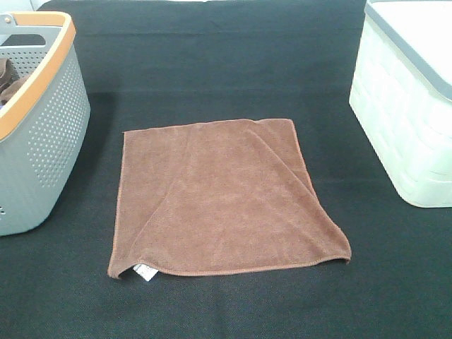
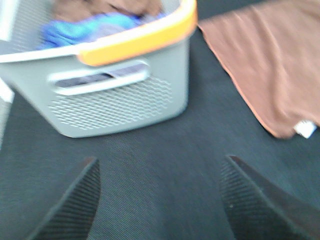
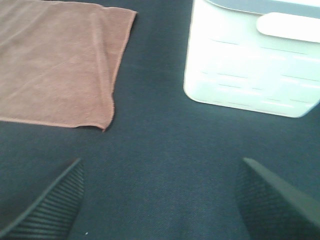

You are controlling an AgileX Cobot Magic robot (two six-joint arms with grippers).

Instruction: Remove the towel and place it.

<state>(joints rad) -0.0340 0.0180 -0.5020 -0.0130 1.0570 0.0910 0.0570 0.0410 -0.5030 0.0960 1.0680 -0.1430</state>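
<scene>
The reddish-brown towel (image 1: 222, 198) lies flat on the black table in the middle of the exterior view, one side folded over, its small white tag (image 1: 145, 272) at the near left corner. Neither arm shows in that view. In the left wrist view my left gripper (image 2: 160, 200) stands open over bare cloth, with the towel (image 2: 270, 60) and its tag (image 2: 305, 129) some way off beyond one finger. My right gripper (image 3: 165, 200) is open too, empty, and the towel (image 3: 55, 65) lies apart from it.
A grey perforated basket (image 1: 42, 148) with an orange rim stands at the left edge, holding bunched brown and blue cloths (image 2: 90, 25). A white basket (image 1: 409, 106) with a grey rim stands at the right. Black cloth (image 1: 226, 63) covers the table.
</scene>
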